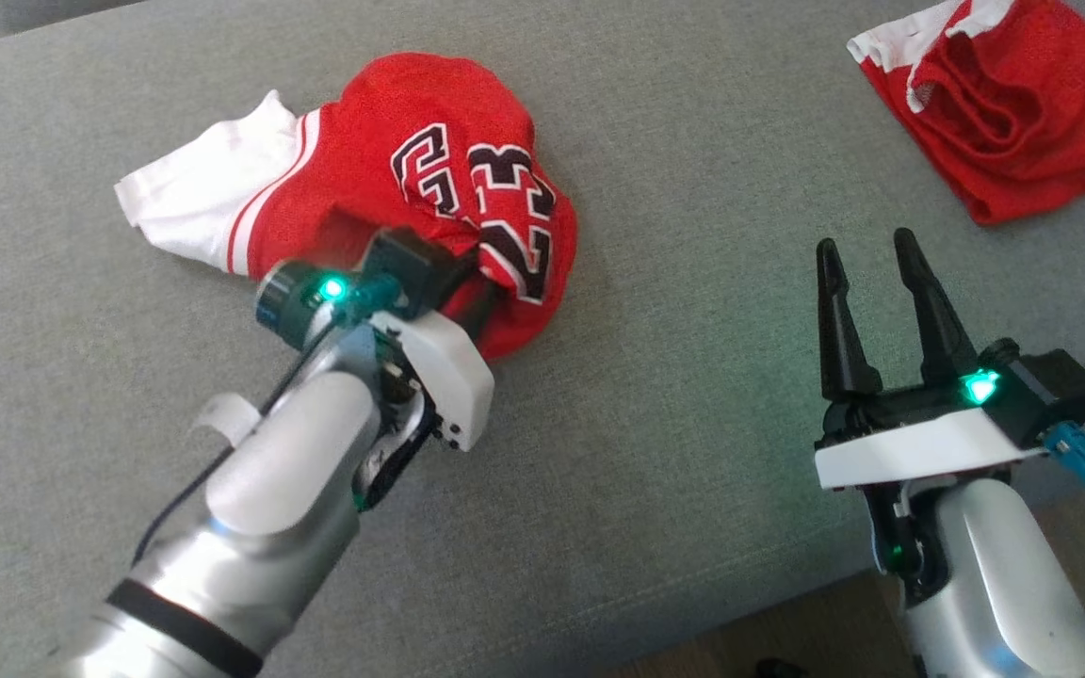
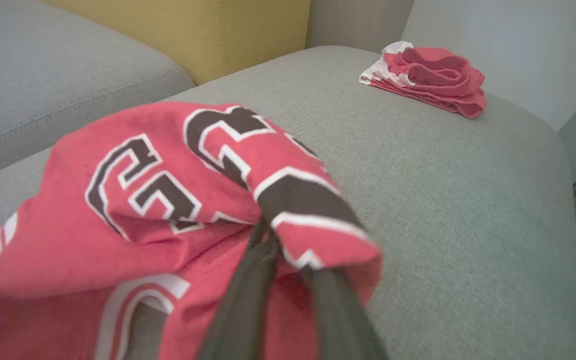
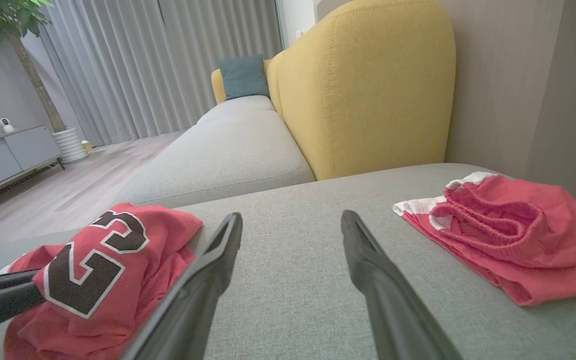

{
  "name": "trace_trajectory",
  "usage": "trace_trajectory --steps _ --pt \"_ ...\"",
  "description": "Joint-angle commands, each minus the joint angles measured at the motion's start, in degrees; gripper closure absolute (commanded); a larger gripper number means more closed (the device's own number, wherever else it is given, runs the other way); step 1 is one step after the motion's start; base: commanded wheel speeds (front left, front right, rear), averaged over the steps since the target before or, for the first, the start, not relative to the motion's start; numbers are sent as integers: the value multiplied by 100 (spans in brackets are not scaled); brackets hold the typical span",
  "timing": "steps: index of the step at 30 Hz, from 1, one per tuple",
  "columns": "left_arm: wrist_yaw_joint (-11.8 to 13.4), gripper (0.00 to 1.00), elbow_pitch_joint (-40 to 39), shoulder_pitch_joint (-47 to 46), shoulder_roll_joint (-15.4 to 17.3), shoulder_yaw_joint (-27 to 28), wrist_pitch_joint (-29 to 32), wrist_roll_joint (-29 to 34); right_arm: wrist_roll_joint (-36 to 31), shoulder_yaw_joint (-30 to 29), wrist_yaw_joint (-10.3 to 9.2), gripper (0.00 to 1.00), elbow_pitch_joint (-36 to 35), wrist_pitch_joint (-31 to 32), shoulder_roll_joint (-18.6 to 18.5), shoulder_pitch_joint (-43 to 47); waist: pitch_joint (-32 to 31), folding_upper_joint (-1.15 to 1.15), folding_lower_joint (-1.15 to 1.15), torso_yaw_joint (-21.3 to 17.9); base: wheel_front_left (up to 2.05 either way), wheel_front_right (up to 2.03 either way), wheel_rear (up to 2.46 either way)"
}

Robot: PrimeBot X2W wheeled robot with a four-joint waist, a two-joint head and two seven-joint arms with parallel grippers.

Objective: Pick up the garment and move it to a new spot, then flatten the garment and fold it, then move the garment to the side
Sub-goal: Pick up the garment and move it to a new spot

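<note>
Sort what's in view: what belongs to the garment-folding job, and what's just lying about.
In the job:
red jersey numbered 23, crumpled
left gripper, fingers in its fabric
right gripper, open, apart from it
grey sofa seat under them

Lying about:
second red garment, far right
yellow backrest
teal cushion

Soft, even light falls on the grey cushion (image 1: 674, 490) in the head view, with faint shadows and a green tint around the wrist lamp (image 1: 980, 386). In the left wrist view the jersey (image 2: 168, 190) and dark fingers (image 2: 245, 310) are blurred and washed out near the lens. The right wrist view is sharper, dimmer toward the curtains (image 3: 143, 60), and bowed at its edges.
</note>
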Motion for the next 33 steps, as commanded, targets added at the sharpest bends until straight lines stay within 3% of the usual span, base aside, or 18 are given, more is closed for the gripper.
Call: trace_trajectory --steps 1,6,11,23,27,33 --pt "33 0 -119 -166 68 189 -103 -12 27 122 41 0 -154 -67 -10 -149 -38 0 0 34 0 0 0" --pt "105 0 -114 61 -16 184 -562 -21 7 100 41 0 -45 -90 -10 -91 -244 0 0 276 0 0 0" --pt "369 0 -455 439 48 425 -873 -130 -81 35 41 0 52 -62 -10 -17 -562 0 0 640 0 0 0" --pt "1365 0 -2128 2380 387 1760 -1025 -315 -268 -119 41 0 182 50 -10 314 -1321 0 0 1371 0 0 0" --pt "1500 0 -2601 3195 389 2198 -1026 -229 -289 -154 41 0 195 80 -10 499 -1520 0 0 1526 0 0 0" --pt "1506 0 -2919 3928 245 2672 -1027 -98 -257 -262 41 0 202 72 -10 816 -1724 0 0 1698 0 0 0"
